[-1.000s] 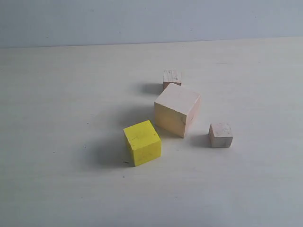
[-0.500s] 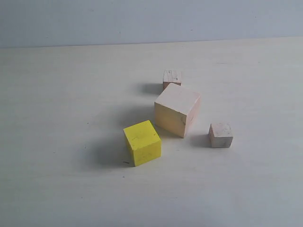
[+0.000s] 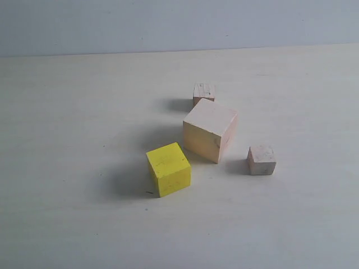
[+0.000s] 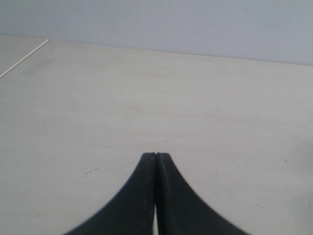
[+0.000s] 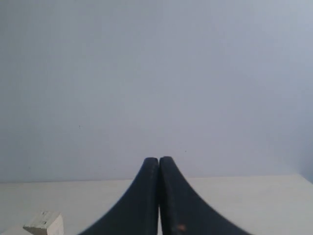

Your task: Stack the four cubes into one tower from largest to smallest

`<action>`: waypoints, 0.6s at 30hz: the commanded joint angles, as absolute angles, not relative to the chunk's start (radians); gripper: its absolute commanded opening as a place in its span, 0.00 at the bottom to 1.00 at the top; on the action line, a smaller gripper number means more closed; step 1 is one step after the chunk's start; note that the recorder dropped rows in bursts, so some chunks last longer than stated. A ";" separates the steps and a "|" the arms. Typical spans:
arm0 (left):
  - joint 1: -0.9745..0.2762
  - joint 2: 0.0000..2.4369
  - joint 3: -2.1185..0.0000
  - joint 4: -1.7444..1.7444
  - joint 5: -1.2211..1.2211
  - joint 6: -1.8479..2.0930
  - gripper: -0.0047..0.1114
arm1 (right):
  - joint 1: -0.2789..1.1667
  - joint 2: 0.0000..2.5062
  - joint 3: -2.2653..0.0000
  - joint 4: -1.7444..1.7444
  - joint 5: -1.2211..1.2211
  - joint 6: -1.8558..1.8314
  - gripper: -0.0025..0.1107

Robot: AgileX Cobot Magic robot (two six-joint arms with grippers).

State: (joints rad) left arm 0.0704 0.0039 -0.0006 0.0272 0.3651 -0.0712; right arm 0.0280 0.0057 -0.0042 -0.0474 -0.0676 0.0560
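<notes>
Pose: left end effector (image 4: pixel 155 156) together, low over table (image 4: pixel 73 98); right end effector (image 5: pixel 159 159) together, level toward wall (image 5: pixel 146 73).

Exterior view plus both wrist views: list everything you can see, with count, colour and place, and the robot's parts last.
large cube: 1, pale natural wood, middle of the table
yellow cube: 1, bright yellow, nearer the camera, left of the large cube
far small cube: 1, greyish-pink, behind the large cube
right small cube: 1, greyish-pink, right of the large cube, apart
table: 1, pale cream
wall: 1, pale blue-grey, behind the table
left gripper: 1, black, shut, holding nothing
right gripper: 1, black, shut, holding nothing
</notes>
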 commanded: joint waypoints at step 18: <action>0.070 0.000 0.000 0.034 0.355 -0.075 0.04 | 0.024 0.290 -0.498 0.007 0.263 0.053 0.02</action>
State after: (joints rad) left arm 0.0704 0.0039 -0.0006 0.0272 0.3651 -0.0712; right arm 0.0280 0.2011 -0.4187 -0.0371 0.1667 0.1334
